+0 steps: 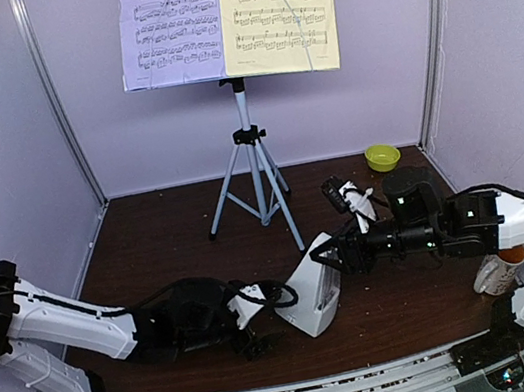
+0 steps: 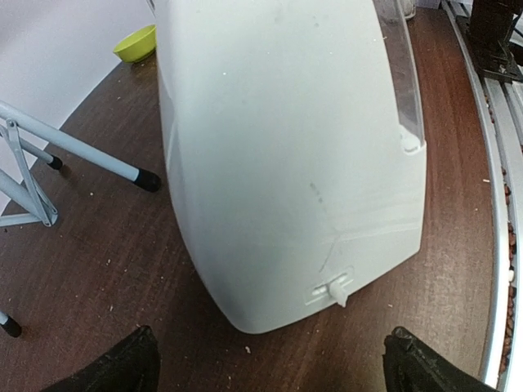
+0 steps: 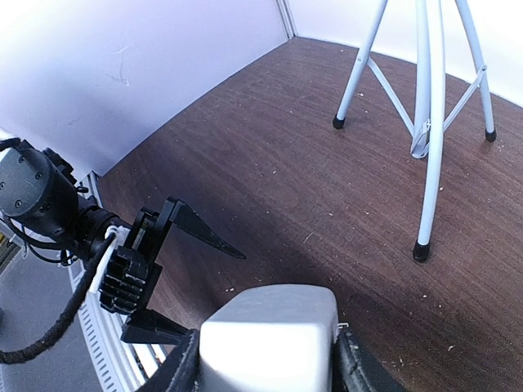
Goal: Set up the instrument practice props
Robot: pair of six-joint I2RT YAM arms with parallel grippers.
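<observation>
The grey music-stand desk holds a lilac page point(image 1: 169, 24) and a pale yellow page point(image 1: 278, 10) on a silver tripod point(image 1: 254, 172) at the back. The tripod's legs also show in the right wrist view point(image 3: 429, 139). The light grey pyramid metronome point(image 1: 315, 293) is tilted at the front centre. My right gripper point(image 1: 331, 255) is shut on its narrow top point(image 3: 270, 343). My left gripper point(image 1: 282, 299) is open, and its black fingertips point(image 2: 122, 367) stand wide apart just short of the metronome's wide base point(image 2: 286, 163), without touching it. The left gripper also shows in the right wrist view point(image 3: 204, 290).
A small green bowl point(image 1: 382, 156) sits at the back right and also shows in the left wrist view point(image 2: 135, 42). A mug with orange inside point(image 1: 500, 271) stands by the right arm. A small black and white camera mount sits on the right wrist. Purple walls enclose the table.
</observation>
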